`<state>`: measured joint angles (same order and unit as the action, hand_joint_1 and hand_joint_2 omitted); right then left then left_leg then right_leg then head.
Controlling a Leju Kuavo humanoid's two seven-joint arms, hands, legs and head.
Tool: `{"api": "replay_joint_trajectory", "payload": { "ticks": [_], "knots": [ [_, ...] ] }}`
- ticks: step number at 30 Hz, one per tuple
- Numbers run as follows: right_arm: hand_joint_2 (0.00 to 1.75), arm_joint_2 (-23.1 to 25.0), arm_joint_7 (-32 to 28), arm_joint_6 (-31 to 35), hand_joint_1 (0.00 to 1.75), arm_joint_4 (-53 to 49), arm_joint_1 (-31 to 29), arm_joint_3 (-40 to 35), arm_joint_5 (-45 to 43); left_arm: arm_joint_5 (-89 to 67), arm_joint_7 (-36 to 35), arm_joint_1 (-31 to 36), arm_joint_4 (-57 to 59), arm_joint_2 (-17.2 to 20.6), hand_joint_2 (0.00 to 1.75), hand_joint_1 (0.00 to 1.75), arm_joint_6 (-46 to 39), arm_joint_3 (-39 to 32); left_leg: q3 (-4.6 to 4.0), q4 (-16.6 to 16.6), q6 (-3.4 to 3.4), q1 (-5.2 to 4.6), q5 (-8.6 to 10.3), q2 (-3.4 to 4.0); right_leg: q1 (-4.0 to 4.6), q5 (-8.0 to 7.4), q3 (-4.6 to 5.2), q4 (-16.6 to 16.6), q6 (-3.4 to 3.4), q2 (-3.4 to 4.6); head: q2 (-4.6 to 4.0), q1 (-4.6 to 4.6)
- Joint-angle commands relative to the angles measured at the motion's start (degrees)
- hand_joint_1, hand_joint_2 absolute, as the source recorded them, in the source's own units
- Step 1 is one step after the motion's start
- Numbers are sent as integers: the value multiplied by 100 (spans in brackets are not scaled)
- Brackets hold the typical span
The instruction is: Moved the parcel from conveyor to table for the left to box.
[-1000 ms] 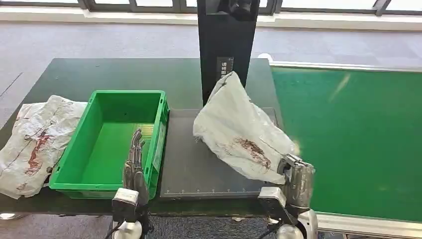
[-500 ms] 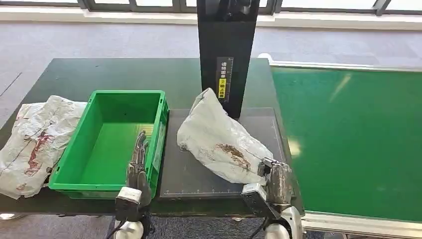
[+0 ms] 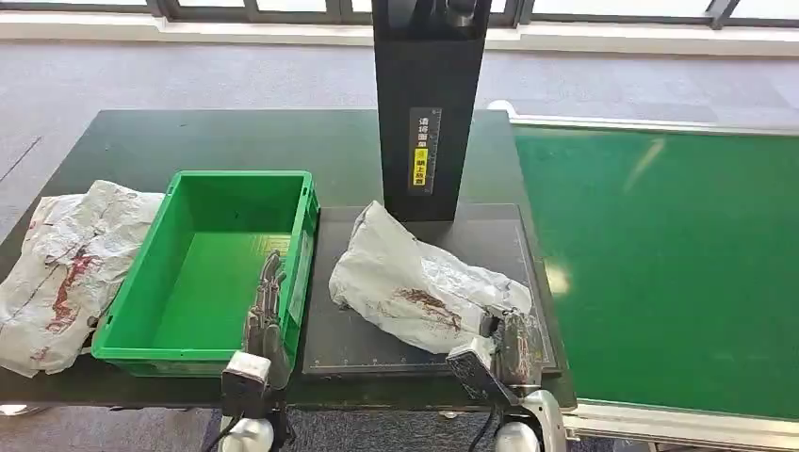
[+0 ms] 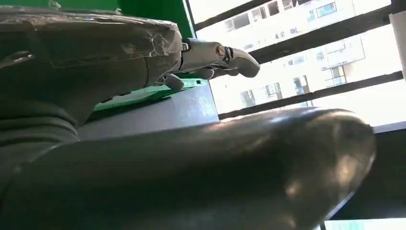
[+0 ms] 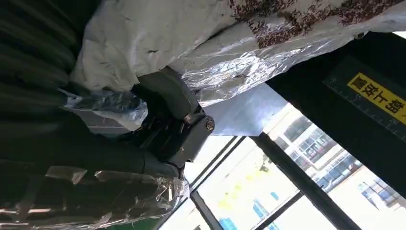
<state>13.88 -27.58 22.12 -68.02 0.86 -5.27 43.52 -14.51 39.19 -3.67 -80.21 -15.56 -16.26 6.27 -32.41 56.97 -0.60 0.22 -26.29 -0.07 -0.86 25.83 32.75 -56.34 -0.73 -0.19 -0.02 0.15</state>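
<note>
**A:** Where is the parcel?

**B:** The parcel (image 3: 419, 294) lies on the dark mat (image 3: 490, 231) in the middle of the desk (image 3: 188, 137), between the green crate (image 3: 212, 268) on its left and the green conveyor (image 3: 669, 264) on its right. Just beyond it, on the far side, stands the black post (image 3: 431, 104) with the yellow label. It is a crumpled grey-white bag with a reddish-brown print.

**A:** And your right hand?

**B:** My right hand (image 3: 509, 344) is at the parcel's near right corner, and my fingers (image 5: 167, 96) are opening to let go of the plastic; the wrist view shows the bag lying over them.

**A:** What about the left?

**B:** My left hand (image 3: 264, 311) rests at the crate's near right wall, fingers (image 4: 210, 55) stretched out straight, side by side, with nothing in them. They point toward the far side of the desk.

**A:** Anything else on the desk?

**B:** A second parcel (image 3: 66, 268), same grey-white wrap with red marks, lies at the left edge, touching the crate's left side.
</note>
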Motion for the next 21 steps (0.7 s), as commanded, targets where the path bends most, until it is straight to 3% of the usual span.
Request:
{"api": "replay_joint_trajectory", "payload": {
  "ticks": [1,8,13,19,20,21],
  "knots": [
    [175,-50,23,-14,0,467,-204,363,-15,31,-20,428,391,-163,0,0,13,-68,-1,-1,1,2,4,-16,3,-1,-6,4,2,-15,0,0],
    [175,-11,9,-220,0,529,-332,419,-46,60,19,410,398,-148,0,0,-19,-56,-3,-3,0,1,7,-12,2,-4,-1,5,3,-11,0,0],
    [175,-11,-413,-733,0,195,-233,353,-538,58,12,298,258,-142,0,0,-51,-72,0,-2,0,1,3,-7,1,-1,-4,4,3,-8,0,0],
    [175,-14,-412,-741,0,129,-208,350,-543,58,12,302,265,-141,0,0,-53,-75,-3,2,1,3,1,-9,4,0,-4,2,3,-10,0,0],
    [0,-16,-448,-780,0,89,-189,349,-597,60,12,311,275,-149,0,0,-60,-79,-3,1,1,2,2,-8,3,-1,-2,2,4,-9,0,0],
    [0,-13,-587,-861,0,-22,-149,359,-761,60,12,314,281,-152,0,0,-64,-85,-2,0,0,2,2,-5,3,-1,-3,3,3,-6,-2,2]
  ]
}}
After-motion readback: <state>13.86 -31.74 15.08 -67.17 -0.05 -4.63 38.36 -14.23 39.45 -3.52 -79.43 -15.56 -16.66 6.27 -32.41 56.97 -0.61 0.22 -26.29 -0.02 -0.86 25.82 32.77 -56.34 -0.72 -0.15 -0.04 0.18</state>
